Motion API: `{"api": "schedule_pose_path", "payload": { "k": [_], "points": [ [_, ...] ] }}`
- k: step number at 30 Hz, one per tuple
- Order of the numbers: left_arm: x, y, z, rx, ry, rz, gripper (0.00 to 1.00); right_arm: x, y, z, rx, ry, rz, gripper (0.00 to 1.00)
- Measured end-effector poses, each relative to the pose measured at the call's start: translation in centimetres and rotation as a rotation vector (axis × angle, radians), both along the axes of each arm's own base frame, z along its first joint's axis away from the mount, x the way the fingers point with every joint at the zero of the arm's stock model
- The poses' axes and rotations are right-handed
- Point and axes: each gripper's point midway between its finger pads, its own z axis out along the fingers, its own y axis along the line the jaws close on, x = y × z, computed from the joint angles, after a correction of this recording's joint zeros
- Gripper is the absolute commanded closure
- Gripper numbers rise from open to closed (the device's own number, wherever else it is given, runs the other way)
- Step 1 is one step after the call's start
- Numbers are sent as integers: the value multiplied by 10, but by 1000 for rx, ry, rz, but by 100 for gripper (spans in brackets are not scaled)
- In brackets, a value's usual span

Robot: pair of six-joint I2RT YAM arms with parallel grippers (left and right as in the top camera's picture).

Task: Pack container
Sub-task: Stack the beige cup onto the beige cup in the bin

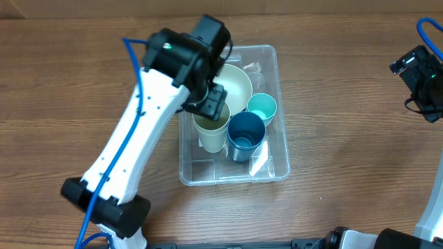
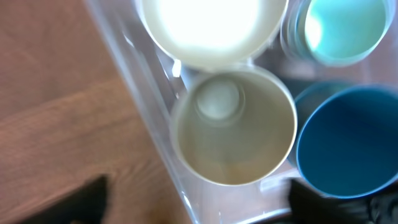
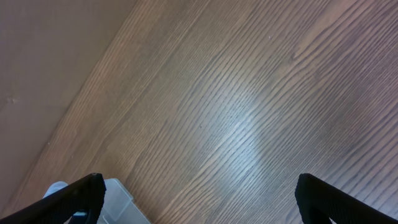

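Observation:
The clear plastic container (image 1: 273, 164) sits mid-table. Inside it stand a cream bowl (image 1: 239, 84), a cream cup (image 1: 212, 130), a dark blue cup (image 1: 246, 133) and a teal cup (image 1: 262, 106). My left gripper (image 1: 211, 102) moves quickly, open, well above the cream cup (image 2: 233, 127), at the container's left wall (image 2: 152, 134). In the left wrist view its fingers straddle the cup from above, and the cream bowl (image 2: 211, 31), dark blue cup (image 2: 348, 143) and teal cup (image 2: 345, 28) show around it. My right gripper (image 3: 196, 199) is open and empty over bare wood at the far right (image 1: 422, 76).
The wooden table (image 1: 346, 83) surrounds the container. The left arm's white link (image 1: 131, 138) slants across the table left of the container. A corner of the container (image 3: 121, 202) shows at the bottom left of the right wrist view.

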Motion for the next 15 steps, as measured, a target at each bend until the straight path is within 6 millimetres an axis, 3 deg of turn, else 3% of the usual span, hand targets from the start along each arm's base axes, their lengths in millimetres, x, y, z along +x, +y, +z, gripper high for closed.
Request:
{"api": "schedule_pose_path", "payload": {
  "k": [3, 7, 9, 12, 15],
  "points": [
    [11, 34, 47, -66, -142, 112, 0, 0, 0, 0, 0, 0, 0, 0],
    [-3, 133, 112, -106, -355, 407, 0, 0, 0, 0, 0, 0, 0, 0],
    [-18, 167, 134, -108, -434, 523, 0, 0, 0, 0, 0, 0, -1, 0],
    [-42, 207, 155, -97, -523, 667, 0, 0, 0, 0, 0, 0, 0, 0],
    [-48, 220, 158, -89, -538, 718, 0, 0, 0, 0, 0, 0, 0, 0]
  ]
}}
